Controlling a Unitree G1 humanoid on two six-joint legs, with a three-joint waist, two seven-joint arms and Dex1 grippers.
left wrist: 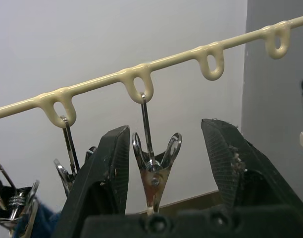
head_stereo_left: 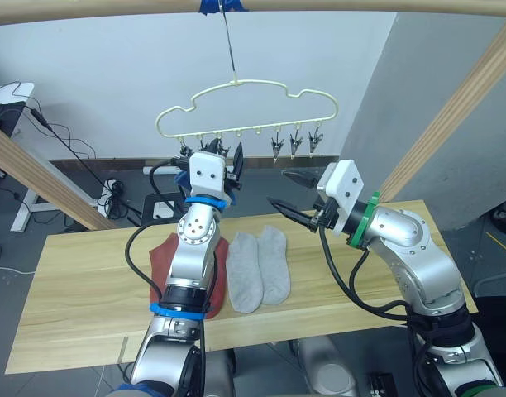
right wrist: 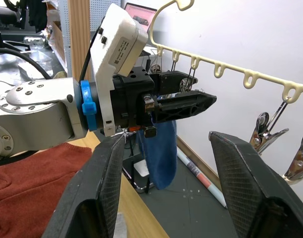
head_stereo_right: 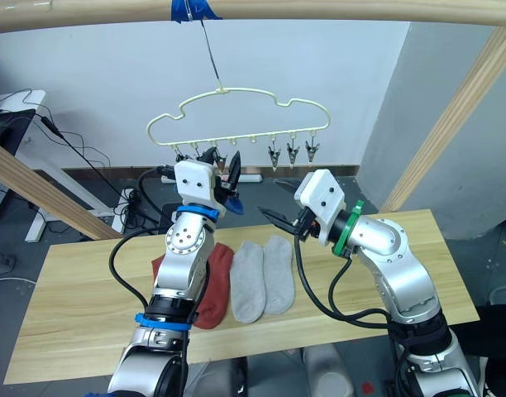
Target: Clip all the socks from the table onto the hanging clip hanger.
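Even indoor light, soft shadows; near fingers (left wrist: pixel 107 183) perhaps slightly blurred in wrist views.

My head cameras look down past my arms; the left wrist camera sits close under the clip hanger (head_stereo_left: pixel 245 107), the right one views it from the side.

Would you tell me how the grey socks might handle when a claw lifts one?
The grey socks lie flat and limp on the table, so one would probably droop. They look thin and light. Side by side and touching, a neighbour might drag along.

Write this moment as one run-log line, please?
left claw: open around clip on clip hanger | right claw: open, empty | blue sock: hanging | table: grey, red socks
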